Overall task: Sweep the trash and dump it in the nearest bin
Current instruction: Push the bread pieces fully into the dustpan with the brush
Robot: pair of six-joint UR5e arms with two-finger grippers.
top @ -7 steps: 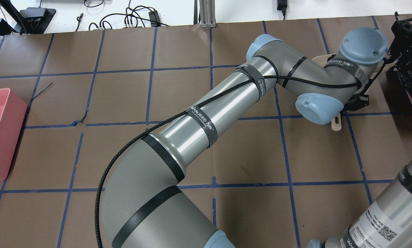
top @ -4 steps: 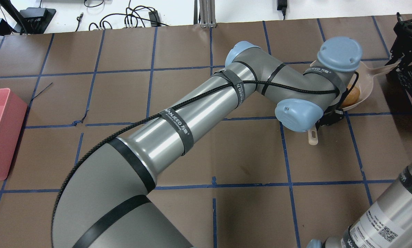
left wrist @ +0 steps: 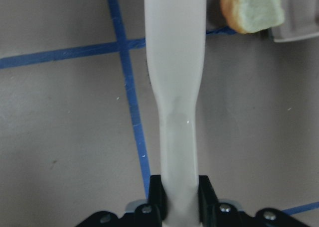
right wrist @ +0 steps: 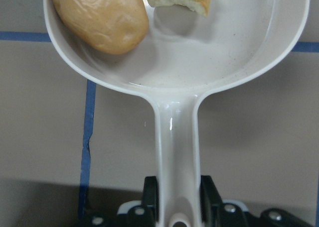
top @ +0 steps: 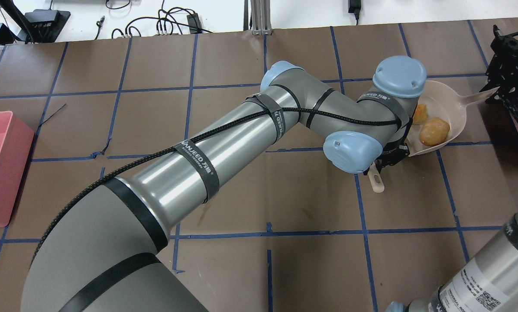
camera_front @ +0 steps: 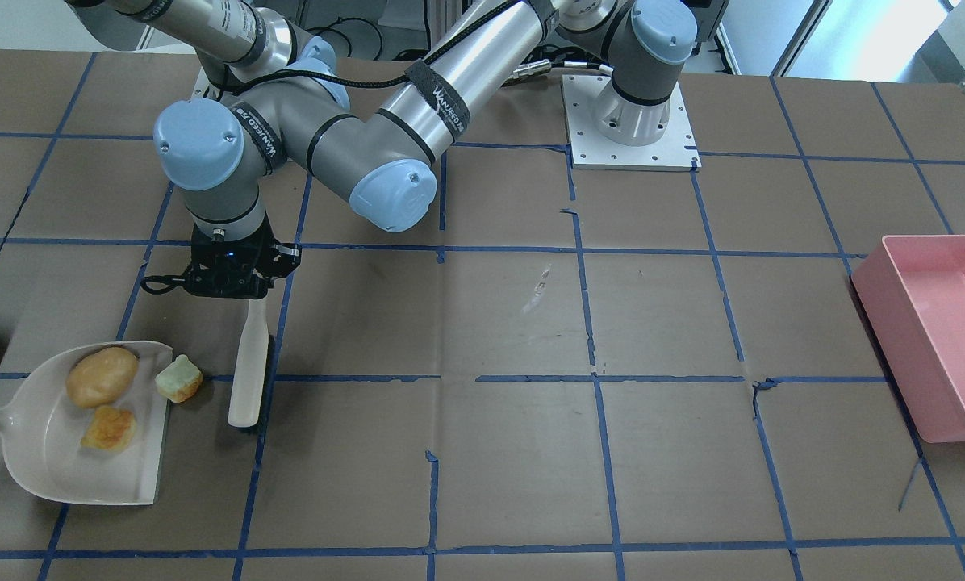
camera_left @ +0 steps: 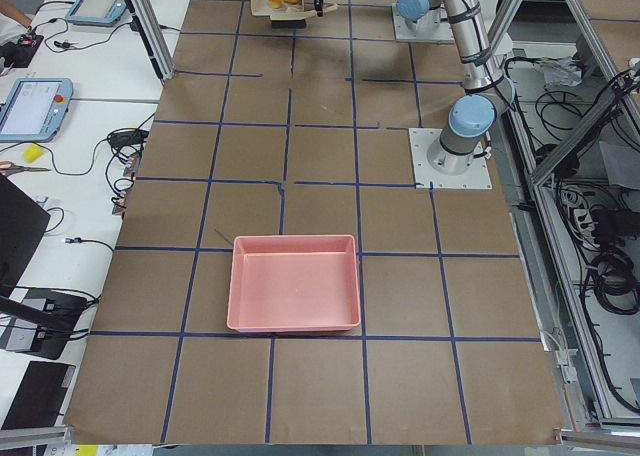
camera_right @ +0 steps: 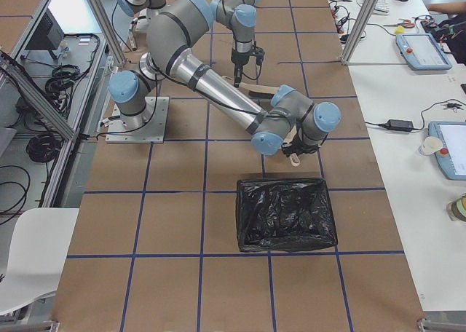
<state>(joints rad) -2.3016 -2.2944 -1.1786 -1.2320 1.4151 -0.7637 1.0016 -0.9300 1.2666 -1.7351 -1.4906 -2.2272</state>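
Trash: the orange-brown lump (camera_front: pixel 102 376) and one browned chunk (camera_front: pixel 109 428) are already sat in the dustpan (camera_front: pixel 55 472). The pale green chunk (camera_front: pixel 178 378) is parked right at the pan's open lip, not clearly inside.
Left gripper (left wrist: pixel 179 194): clamped on the handle of the brush (camera_front: pixel 250 367), which is held low over the table (camera_front: pixel 531 452), near that last chunk but apart from it.
Right gripper (right wrist: pixel 178 199): clenched round the dustpan handle, pan laid flat.
Left arm pose: reached across into the right arm's side, elbow folded, wrist pointed straight down.
What could go wrong: the chunk is sat near the lip's corner, so with a slanted stroke it could be knocked past the pan, or just ridden over by the bristles.
Later risk: the lumps could be rolled out if the pan gets tipped on the way to the black-bagged bin (camera_right: pixel 286 212), probably the nearest.
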